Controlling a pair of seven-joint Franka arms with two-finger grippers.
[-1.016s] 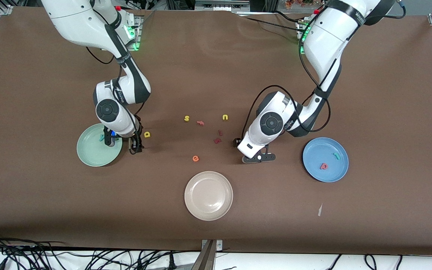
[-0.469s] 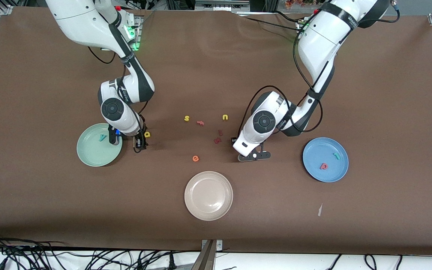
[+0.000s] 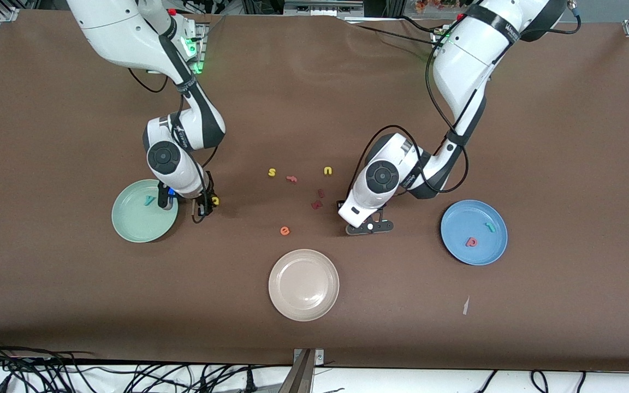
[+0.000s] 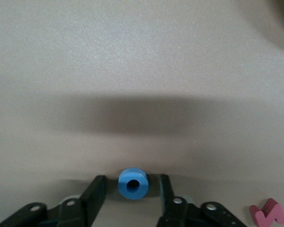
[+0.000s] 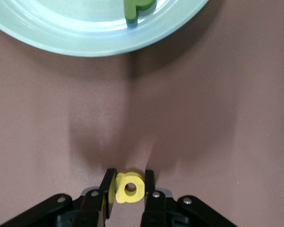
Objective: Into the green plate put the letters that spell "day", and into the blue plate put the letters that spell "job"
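Both arms shifted inward since a second ago, wrists now bent down to counter (image 3: 456, 327). Right end effector (image 5: 128, 185) clamped on yellow a (image 5: 129, 188) just beside green plate (image 3: 129, 229). Left end effector (image 4: 131, 187) half-closed, blue o (image 4: 133, 183) between fingers, gaps visible.

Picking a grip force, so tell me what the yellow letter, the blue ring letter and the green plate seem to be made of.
Yellow a: probably foam, thick, matte, blunt-edged.
Blue o: same thick, matte, foam-like look.
Green plate: likely hard plastic, smooth with a soft sheen on its rim.
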